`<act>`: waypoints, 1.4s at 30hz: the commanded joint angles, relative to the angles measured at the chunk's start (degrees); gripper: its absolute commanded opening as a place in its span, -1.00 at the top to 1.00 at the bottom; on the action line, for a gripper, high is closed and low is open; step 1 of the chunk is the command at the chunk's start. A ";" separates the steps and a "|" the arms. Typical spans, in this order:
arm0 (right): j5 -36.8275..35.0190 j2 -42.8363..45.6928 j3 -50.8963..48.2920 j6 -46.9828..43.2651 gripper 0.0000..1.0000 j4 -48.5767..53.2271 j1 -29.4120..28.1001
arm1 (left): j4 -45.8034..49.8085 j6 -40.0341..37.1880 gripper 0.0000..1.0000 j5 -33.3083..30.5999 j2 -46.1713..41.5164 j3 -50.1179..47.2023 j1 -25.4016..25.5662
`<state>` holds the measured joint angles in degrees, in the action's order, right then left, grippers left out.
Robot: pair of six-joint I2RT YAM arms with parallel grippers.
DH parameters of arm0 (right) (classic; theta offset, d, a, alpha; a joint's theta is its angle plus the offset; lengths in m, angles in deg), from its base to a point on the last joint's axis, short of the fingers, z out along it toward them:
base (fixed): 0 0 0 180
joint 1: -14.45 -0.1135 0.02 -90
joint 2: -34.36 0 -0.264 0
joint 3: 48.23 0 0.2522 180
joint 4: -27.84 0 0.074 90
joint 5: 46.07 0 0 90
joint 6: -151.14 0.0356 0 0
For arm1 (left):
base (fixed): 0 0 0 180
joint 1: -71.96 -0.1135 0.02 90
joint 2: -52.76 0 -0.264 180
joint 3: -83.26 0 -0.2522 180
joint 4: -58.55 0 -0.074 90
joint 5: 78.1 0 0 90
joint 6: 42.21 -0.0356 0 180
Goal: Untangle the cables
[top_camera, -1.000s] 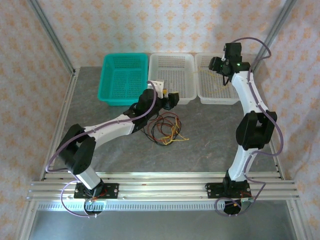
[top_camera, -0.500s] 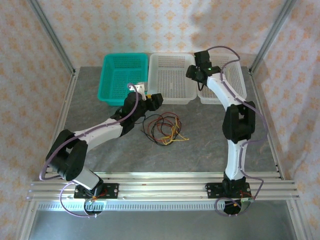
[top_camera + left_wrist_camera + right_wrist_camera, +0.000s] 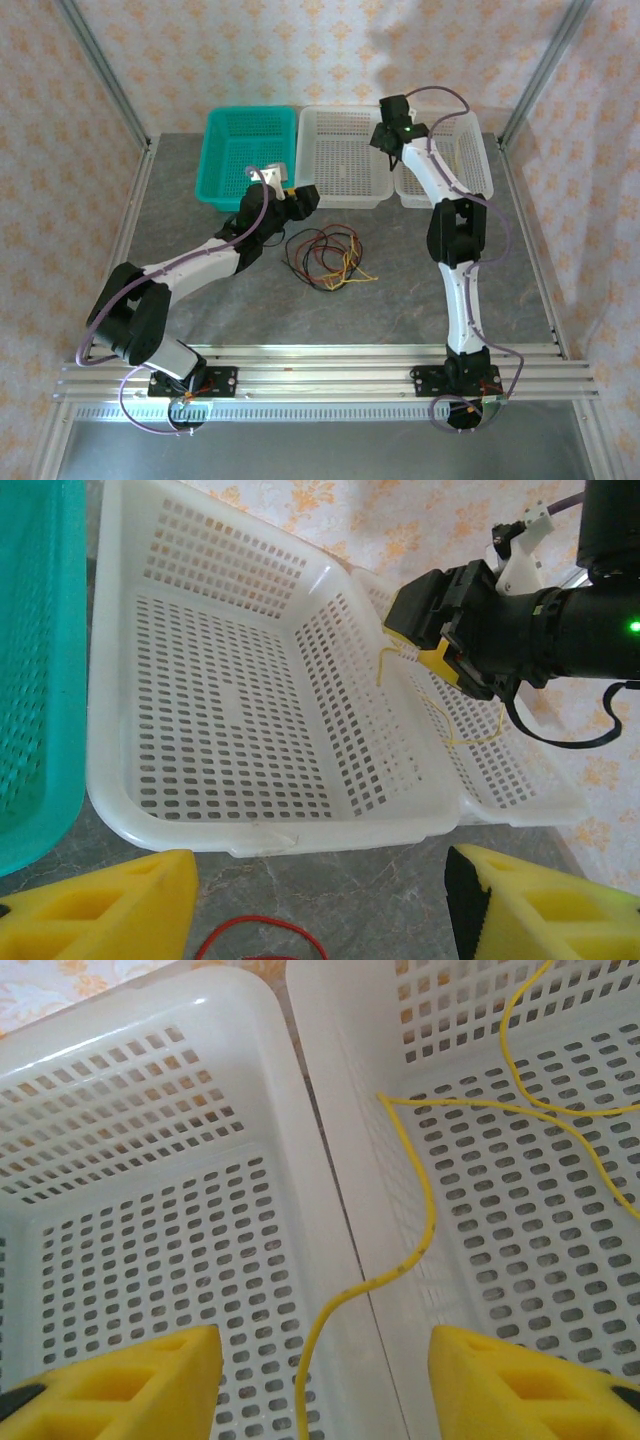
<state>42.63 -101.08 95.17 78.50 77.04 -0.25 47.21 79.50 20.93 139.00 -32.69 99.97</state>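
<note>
A tangle of red, black and yellow cables lies on the grey table. My left gripper hovers just behind and left of it, open with nothing between its fingers. A red cable loop shows below them. My right gripper hangs open over the shared rim of the middle and right white baskets. A loose yellow cable runs up between its fingers without being pinched and spreads into the right basket. The left wrist view shows the same yellow cable dangling by the right gripper.
A teal basket stands at the back left. The middle white basket and the right white basket stand side by side behind the tangle. Metal frame posts rise at the back corners.
My right arm swung left from over the right basket to the rim between the two white baskets. My left arm drew back to the left, away from the tangle.
</note>
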 commanded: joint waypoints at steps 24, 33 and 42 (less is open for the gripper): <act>-0.55 -3.08 3.18 -0.31 0.49 2.53 0.74 | -2.65 0.12 -0.35 2.83 1.20 0.96 -0.30; -0.79 -2.42 3.33 -0.20 0.84 2.78 1.00 | -2.67 -0.05 -0.35 3.00 1.04 0.89 -0.26; -6.83 -0.09 2.63 -3.06 0.90 1.47 0.00 | -5.68 3.44 -0.35 5.74 0.09 -0.27 -2.98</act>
<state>40.40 -103.42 96.68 77.32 78.25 0.23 46.07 80.26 24.65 139.59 -32.69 98.79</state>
